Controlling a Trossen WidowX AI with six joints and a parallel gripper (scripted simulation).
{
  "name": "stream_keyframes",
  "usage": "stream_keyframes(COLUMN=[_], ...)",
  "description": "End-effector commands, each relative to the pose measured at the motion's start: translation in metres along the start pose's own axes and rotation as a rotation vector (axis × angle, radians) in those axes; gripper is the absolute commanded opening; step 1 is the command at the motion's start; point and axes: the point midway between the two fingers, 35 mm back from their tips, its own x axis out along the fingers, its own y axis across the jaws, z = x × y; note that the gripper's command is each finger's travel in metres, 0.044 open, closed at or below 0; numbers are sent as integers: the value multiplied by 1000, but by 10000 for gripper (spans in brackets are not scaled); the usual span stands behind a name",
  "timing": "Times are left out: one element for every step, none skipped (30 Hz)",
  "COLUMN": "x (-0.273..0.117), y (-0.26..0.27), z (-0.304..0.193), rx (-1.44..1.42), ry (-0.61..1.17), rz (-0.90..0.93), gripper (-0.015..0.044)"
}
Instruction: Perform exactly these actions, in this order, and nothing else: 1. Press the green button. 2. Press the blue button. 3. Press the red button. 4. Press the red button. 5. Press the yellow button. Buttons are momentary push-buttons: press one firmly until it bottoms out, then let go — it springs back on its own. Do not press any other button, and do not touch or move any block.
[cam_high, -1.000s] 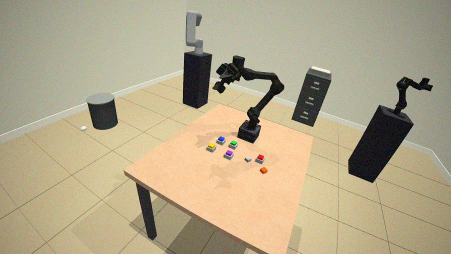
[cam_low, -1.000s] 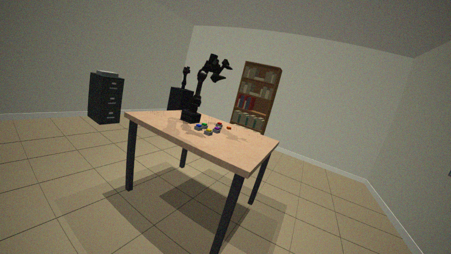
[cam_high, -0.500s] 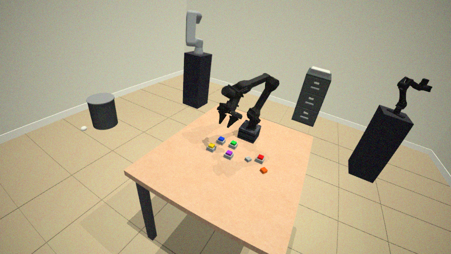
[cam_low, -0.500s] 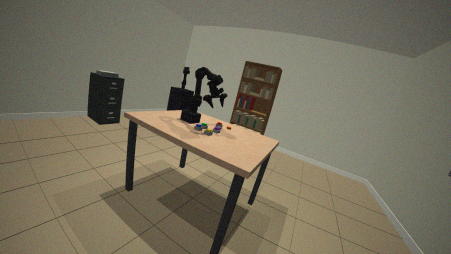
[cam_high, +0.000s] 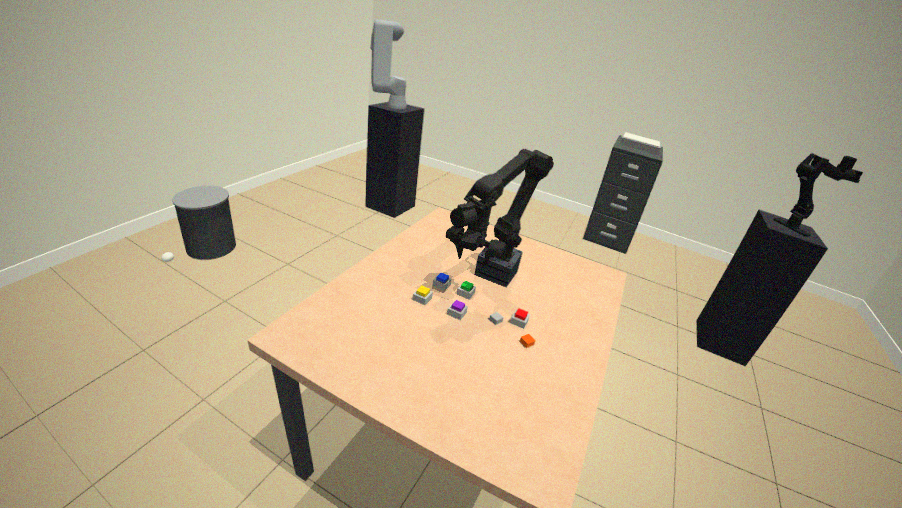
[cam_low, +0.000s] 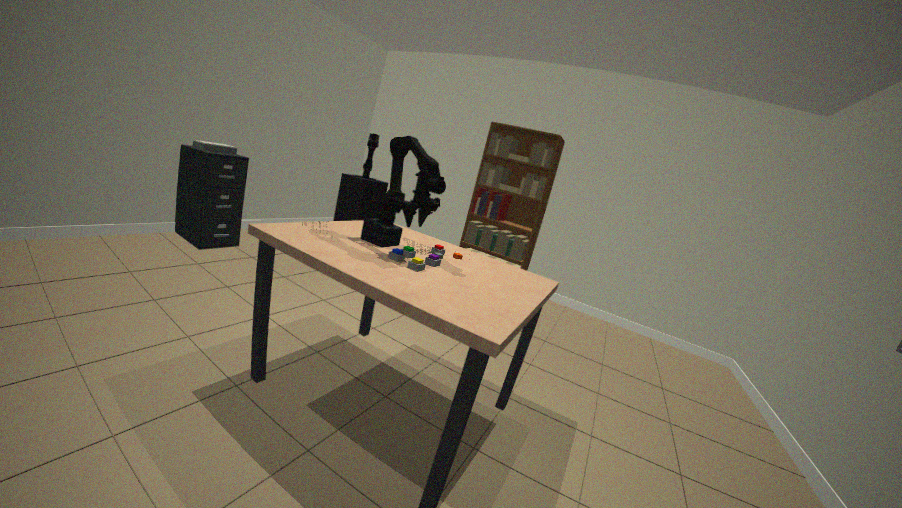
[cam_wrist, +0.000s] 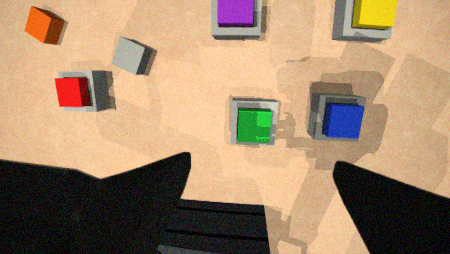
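Green button (cam_high: 466, 286) (cam_low: 409, 249) (cam_wrist: 254, 125) sits at twelve o'clock from my gripper (cam_high: 460, 251) (cam_low: 415, 224) (cam_wrist: 261, 164) in the wrist view, and descending with its empty fingers spread wide could straddle it or clip the blue button (cam_high: 442, 277) (cam_low: 397, 251) (cam_wrist: 343, 120) at its three o'clock.

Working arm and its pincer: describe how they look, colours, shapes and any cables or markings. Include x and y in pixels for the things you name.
The six-joint arm (cam_high: 505, 173) (cam_low: 403, 151) is matte black, with chunky links and rounded joints on a boxy black base. Its pincer (cam_high: 458, 252) (cam_low: 415, 225) (cam_wrist: 261, 164) has black, tapering fingers. No cables or markings are discernible.
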Motion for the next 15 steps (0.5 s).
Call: stream_keyframes(x=[12,25,41,53,61,63,63,63,63,63,63,63,63,63,63], y=[0,-1,-1,0,0,0,0,0,0,0,0,0,0,0,0], z=[-1,0,-1,-2,-3,-3,-3,-3,-3,-3,-3,-3,-3,-3,-3], rx=[-12,-12,-12,-12,-12,-12,-12,-12,-12,-12,-12,-12,-12,-12,-12], ry=[13,13,13,13,13,13,13,13,13,13,13,13,13,13,13], rz=[-2,-2,-2,-2,-2,-2,-2,-2,-2,-2,-2,-2,-2,-2,-2], gripper=[348,321,295,269,242,216,190,164,138,111,85,59,32,20,20])
